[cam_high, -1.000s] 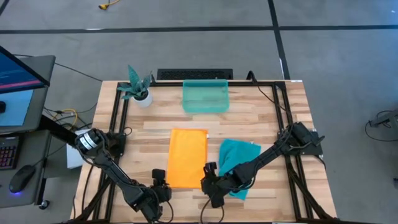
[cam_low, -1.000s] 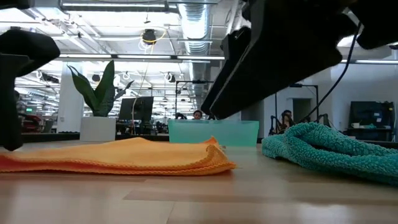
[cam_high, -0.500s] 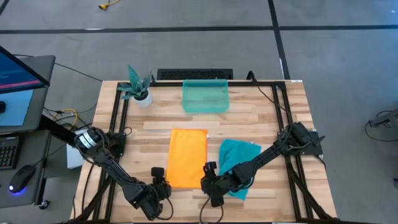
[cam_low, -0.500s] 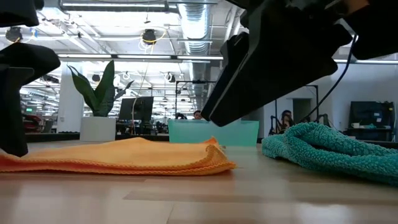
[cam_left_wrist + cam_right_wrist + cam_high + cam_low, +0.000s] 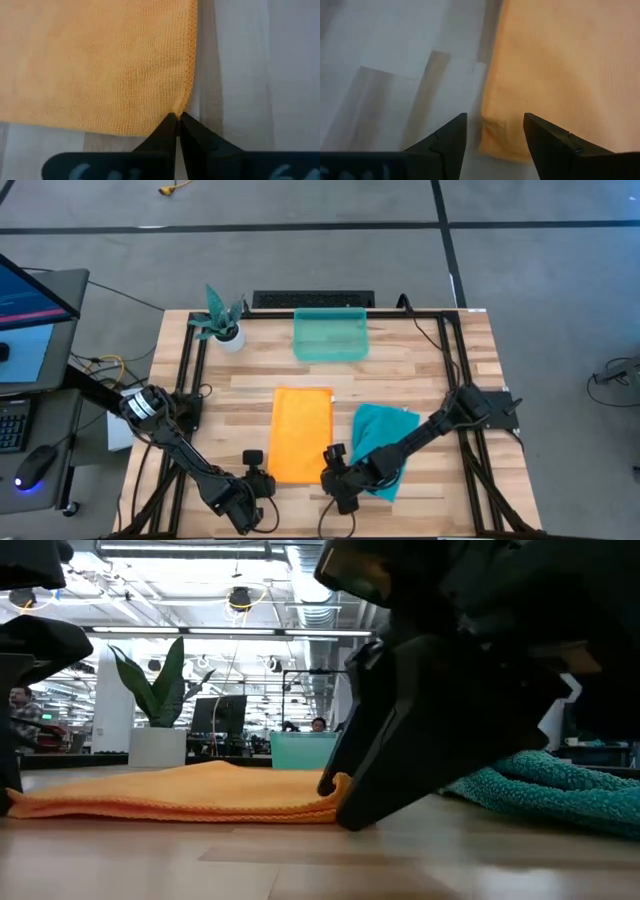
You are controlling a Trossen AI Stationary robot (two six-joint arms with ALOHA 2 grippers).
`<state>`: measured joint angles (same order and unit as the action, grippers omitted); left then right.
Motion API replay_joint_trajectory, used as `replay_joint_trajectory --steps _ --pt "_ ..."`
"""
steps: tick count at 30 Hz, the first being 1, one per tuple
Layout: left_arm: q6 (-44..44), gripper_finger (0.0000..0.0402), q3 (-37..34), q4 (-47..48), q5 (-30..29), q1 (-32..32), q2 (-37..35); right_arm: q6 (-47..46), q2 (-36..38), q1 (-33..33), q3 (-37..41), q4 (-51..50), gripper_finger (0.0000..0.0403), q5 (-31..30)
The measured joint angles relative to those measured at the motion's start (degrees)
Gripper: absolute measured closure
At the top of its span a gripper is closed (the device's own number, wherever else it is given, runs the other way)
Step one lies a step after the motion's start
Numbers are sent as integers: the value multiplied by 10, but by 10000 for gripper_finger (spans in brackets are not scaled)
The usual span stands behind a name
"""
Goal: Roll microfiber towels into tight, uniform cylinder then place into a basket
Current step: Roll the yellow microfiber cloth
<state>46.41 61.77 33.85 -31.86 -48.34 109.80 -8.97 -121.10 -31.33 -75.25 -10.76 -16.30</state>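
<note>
Left tool (image 5: 177,119) clenched, tips pinched on the near-left corner of the orange towel (image 5: 302,433); whether the hem is actually caught, can't tell. Right tool (image 5: 494,129) released, fingers (image 5: 451,136) spread astride the towel's near-right corner, down at the tabletop (image 5: 420,360). Orange towel lies flat, mid-tabletop, long side running front to back. Teal towel (image 5: 383,436) rumpled just right of it, partly under the right arm. Basket (image 5: 331,335) at the far edge, well apart from both towels. Potted plant (image 5: 222,318) at far left corner.
</note>
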Motion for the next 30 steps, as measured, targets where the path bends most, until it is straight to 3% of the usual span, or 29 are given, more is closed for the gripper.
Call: replay_joint_trajectory --steps 7,17,24,30 --pt "4 399 0 -2 -4 0 0 -5 0 6 0 -5 208 14" --pt "1 399 0 -2 -7 -2 1 -4 4 9 0 -29 386 10" --pt "-1 400 9 11 -13 -8 2 -6 4 9 -22 -63 372 11" --pt "15 401 48 70 -21 -20 3 -5 4 -2 -56 -99 395 11"
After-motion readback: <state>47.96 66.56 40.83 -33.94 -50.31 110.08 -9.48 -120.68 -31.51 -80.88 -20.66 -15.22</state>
